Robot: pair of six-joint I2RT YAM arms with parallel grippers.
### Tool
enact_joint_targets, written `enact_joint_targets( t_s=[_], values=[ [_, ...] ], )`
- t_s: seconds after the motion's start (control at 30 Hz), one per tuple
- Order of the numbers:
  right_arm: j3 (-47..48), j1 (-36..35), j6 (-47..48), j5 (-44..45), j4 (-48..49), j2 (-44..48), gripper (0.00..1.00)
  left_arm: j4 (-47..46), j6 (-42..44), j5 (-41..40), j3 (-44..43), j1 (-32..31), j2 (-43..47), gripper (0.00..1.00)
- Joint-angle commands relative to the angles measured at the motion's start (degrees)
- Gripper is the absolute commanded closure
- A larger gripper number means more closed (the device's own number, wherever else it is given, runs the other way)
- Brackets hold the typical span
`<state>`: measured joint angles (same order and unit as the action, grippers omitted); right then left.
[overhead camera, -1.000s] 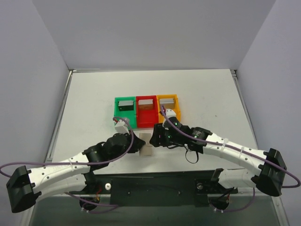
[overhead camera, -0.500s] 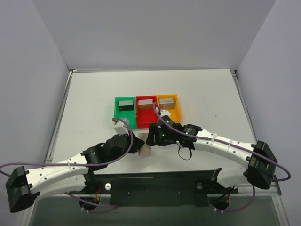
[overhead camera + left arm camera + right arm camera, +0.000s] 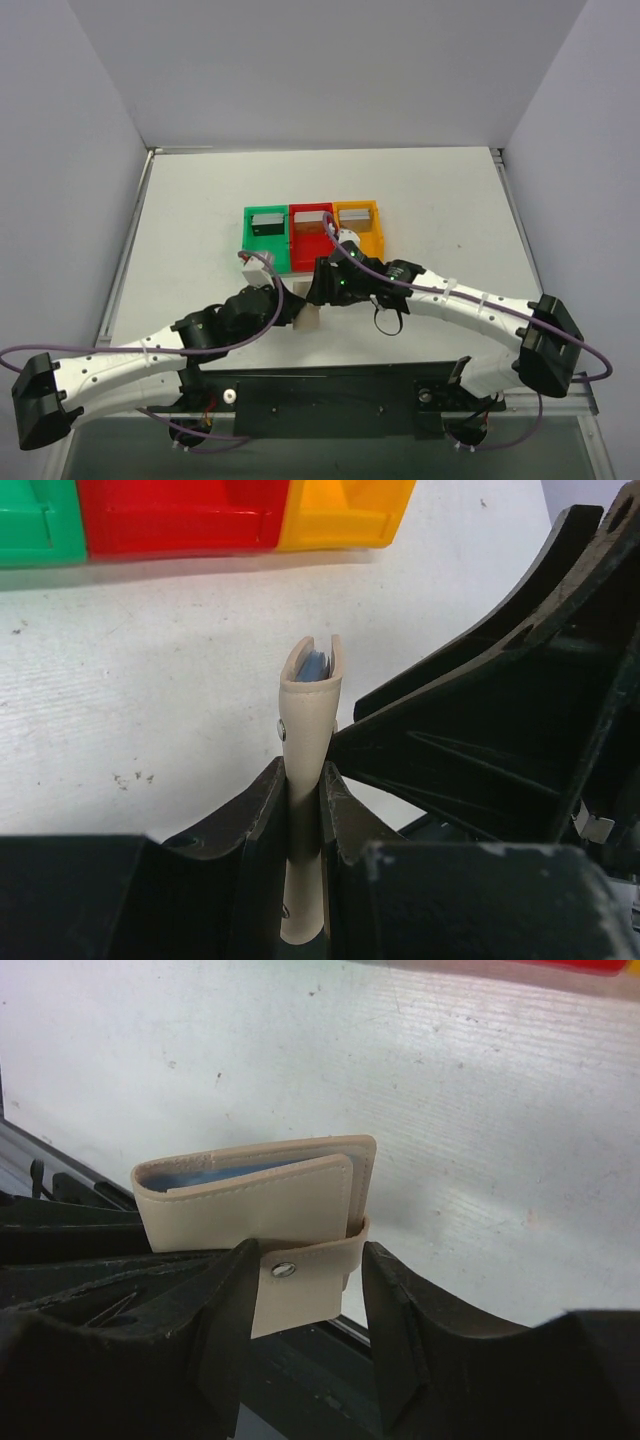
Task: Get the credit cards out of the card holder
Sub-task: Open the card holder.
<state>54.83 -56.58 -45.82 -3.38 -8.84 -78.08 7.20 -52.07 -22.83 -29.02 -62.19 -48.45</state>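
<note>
The tan card holder (image 3: 308, 710) is held on edge over the white worktop (image 3: 200, 230), at 6 o'clock of the red bin (image 3: 311, 236), pinched flat between the fingers of the left gripper (image 3: 303, 790). From overhead, much of the holder's pale face is shown between the two crowding arms. The blue inner panels are revealed by the wrist views alone. In the right wrist view, the snap tab (image 3: 305, 1295) is straddled by the spread fingers of the right gripper (image 3: 306, 1260); whether it is gripped cannot be told.

Obstacles: green-red-orange plastic bin row (image 3: 311, 207); left gripper (image 3: 305, 780), right gripper (image 3: 305, 1260) crowded front-centre. Free: white counter (image 3: 450, 200) either side.
</note>
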Motion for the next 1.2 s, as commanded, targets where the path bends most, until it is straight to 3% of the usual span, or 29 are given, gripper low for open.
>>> enact_joint_targets(
  t_s=[0.0, 0.53, 0.77, 1.17],
  values=[
    [1.5, 0.2, -1.1, -1.1, -0.6, -1.5, 0.61, -2.9, 0.5, -1.4, -2.7, -0.6, 1.9, 1.0],
    [0.3, 0.4, -1.8, -1.8, -1.1, -1.6, 0.83, -1.3, 1.0, -4.0, -2.5, -0.6, 3.5, 1.0],
    [-0.7, 0.4, -2.0, -1.6, -1.3, -1.0, 0.99, -0.4, 1.0, -4.7, -2.4, -0.6, 4.2, 1.0],
    [-2.0, 0.5, -1.8, -0.8, -2.1, 1.1, 1.0, 1.1, 1.1, -5.7, -2.7, -0.6, 3.5, 1.0]
  ],
)
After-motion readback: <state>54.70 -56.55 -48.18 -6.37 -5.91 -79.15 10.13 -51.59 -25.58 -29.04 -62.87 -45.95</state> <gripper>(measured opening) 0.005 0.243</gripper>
